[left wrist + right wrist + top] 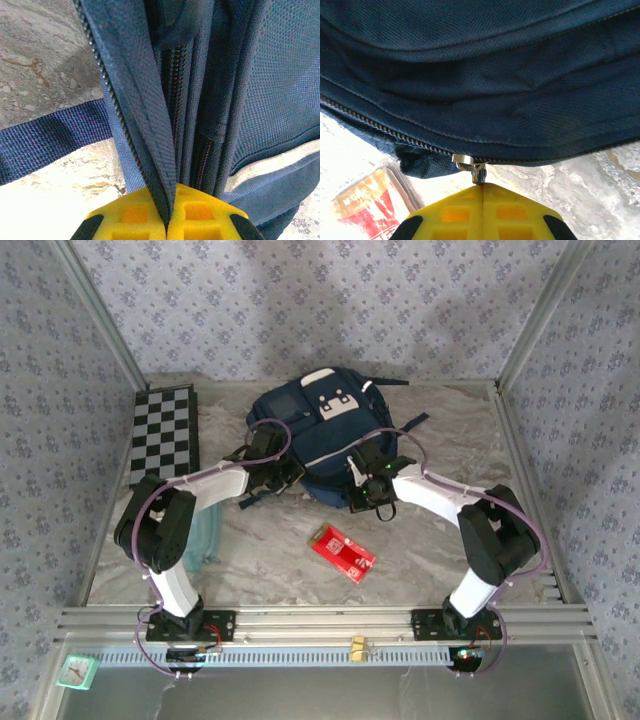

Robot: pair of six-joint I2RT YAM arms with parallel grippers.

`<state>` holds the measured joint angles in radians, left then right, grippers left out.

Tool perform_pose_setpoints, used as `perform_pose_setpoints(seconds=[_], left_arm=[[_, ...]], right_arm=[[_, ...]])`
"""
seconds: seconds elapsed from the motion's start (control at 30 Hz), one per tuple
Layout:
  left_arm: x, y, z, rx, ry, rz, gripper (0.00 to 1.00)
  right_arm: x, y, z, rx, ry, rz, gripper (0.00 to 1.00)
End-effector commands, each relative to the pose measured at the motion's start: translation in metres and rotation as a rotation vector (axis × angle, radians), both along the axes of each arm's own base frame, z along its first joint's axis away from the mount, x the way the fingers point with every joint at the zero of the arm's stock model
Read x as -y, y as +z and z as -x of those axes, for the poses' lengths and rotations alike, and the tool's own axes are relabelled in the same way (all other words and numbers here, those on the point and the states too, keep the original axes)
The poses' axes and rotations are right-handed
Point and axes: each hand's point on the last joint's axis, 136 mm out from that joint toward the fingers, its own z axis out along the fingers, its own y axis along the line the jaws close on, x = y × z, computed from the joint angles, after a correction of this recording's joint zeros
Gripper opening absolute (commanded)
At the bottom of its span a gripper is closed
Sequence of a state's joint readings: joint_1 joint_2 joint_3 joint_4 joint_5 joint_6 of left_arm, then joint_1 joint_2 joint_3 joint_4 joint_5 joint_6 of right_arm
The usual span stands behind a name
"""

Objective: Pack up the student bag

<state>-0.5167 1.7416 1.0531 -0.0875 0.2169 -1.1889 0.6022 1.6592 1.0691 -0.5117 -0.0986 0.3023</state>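
A black-and-white checkerboard (165, 435) lies at the left edge of the marble worktop (440, 540); a red packet (342, 553) lies near its front middle.

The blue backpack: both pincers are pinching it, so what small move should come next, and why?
Probably the right pincer should draw the zipper pull sideways along its track while the left pincer holds the zipper edge of the backpack taut. Both pincers are shut on those parts, and the red packet lies outside on the table.

No legible text or labels
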Motion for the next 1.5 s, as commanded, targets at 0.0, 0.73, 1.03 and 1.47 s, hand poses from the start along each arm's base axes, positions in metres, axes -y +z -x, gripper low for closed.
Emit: perform_pose_setpoints(seconds=[0.0, 0.73, 1.03, 1.47], left_arm=[[0.002, 0.045, -0.021, 0.124, 0.007, 0.035, 0.00], [0.009, 0.056, -0.017, 0.140, -0.002, 0.054, 0.00], [-0.011, 0.059, -0.022, 0.148, 0.006, 0.004, 0.00], [-0.044, 0.064, -0.080, 0.200, -0.105, -0.010, 0.00]], right_arm=[[-0.005, 0.003, -0.008, 0.030, 0.043, -0.005, 0.07], [-0.007, 0.003, -0.034, 0.136, 0.061, 0.046, 0.18], [0.020, 0.011, -0.021, 0.139, 0.008, 0.139, 0.01], [0.007, 0.042, 0.031, 0.086, 0.120, 0.057, 0.00]])
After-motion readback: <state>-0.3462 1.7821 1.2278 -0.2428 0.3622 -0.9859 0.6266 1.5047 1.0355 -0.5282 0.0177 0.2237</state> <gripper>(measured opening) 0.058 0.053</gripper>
